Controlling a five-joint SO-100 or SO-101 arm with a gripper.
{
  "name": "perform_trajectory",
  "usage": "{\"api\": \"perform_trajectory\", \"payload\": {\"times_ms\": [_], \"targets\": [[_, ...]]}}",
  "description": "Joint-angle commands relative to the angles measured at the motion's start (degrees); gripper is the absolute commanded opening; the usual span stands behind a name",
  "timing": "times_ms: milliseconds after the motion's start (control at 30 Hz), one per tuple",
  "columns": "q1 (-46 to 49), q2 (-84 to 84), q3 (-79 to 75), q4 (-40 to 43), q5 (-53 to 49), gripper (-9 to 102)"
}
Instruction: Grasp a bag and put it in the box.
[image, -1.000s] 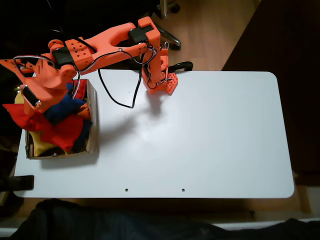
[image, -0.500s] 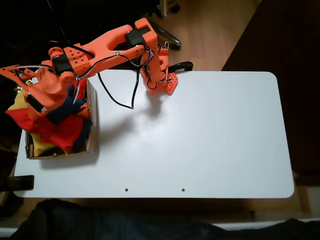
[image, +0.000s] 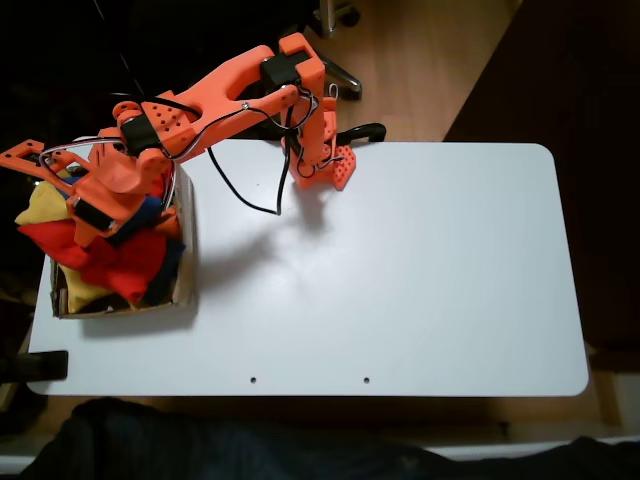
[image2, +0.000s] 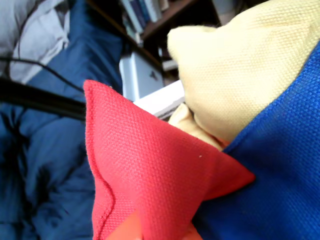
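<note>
A: What do we have in the fixed view?

B: A white desk (image: 400, 270). At its left edge sits the box (image: 186, 250), heaped with beanbags. The orange arm (image: 210, 90) reaches from the desk's back edge out over the heap, its claw (image: 95, 212) low among the bags.

A: And the bag we want?

B: The red bag (image2: 150, 175) fills the wrist view, one corner pointing up, touching a blue beanbag (image2: 285, 165) beside a yellow beanbag (image2: 240, 65). In the fixed view, red cloth (image: 55, 238) overhangs the box's left side.

A: Is the claw clamped?

B: Yes, most likely on the red bag.

A: Which step?

B: We judge it the placing step. Next, the bag probably needs releasing well inside the walls, then a straight lift away.
</note>
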Motion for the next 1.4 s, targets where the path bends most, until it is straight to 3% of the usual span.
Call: {"api": "perform_trajectory", "payload": {"times_ms": [0, 200, 633, 1033, 1367], "targets": [[-0.44, -0.26, 2.72, -0.09, -1.49, 10], [-0.09, 0.0, 4.57, -1.32, -1.67, 25], [-0.26, 2.55, 10.28, -4.39, -3.43, 41], [-3.87, 15.12, 16.52, -1.85, 0.18, 43], [-7.21, 20.92, 15.64, 1.41, 6.59, 52]]}}
